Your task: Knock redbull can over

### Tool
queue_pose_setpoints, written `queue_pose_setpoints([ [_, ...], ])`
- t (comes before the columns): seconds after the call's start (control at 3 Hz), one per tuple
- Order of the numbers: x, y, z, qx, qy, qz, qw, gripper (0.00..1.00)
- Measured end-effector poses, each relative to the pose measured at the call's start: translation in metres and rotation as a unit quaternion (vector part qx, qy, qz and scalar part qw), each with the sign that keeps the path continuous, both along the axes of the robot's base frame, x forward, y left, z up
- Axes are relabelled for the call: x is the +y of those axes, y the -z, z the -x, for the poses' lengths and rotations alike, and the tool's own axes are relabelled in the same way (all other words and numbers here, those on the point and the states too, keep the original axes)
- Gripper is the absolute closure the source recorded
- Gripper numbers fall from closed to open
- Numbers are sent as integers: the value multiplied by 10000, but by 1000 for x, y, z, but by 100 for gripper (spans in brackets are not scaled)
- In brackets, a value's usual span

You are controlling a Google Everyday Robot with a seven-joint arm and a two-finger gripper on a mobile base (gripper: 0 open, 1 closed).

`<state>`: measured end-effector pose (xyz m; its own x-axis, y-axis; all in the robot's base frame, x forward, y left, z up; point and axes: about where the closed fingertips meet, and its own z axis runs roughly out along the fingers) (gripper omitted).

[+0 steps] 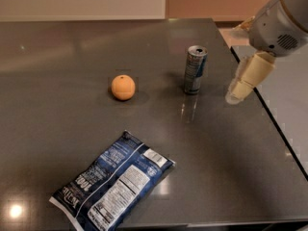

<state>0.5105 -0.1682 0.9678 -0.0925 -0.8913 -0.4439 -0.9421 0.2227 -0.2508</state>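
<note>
One camera — high, angled down over table [57,52] (end effector [235,94] at right).

You see a glossy dark table [67,52], metal redbull can [195,70], shiny crinkled chip bag [113,184], matt orange [123,87]; smooth cream plastic-looking gripper [234,96] right of can.

Silver-blue redbull can [195,70] stands upright, claw [239,89] near, apart.

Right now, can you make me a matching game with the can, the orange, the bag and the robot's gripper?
Things:
1. redbull can
2. orange
3. chip bag
4. gripper

Clues:
A. lying flat, nearest the camera
B. right of the can in the picture, not touching it
C. standing upright
D. round, left of the can

Pairs: 1-C, 2-D, 3-A, 4-B
</note>
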Motion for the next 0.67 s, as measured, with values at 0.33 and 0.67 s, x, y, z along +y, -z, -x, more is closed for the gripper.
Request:
queue_pose_setpoints([
  [0.33,17,6,-24,13,-43,-332,9994,0],
  [0.67,27,11,-53,76,45,-616,9981,0],
])
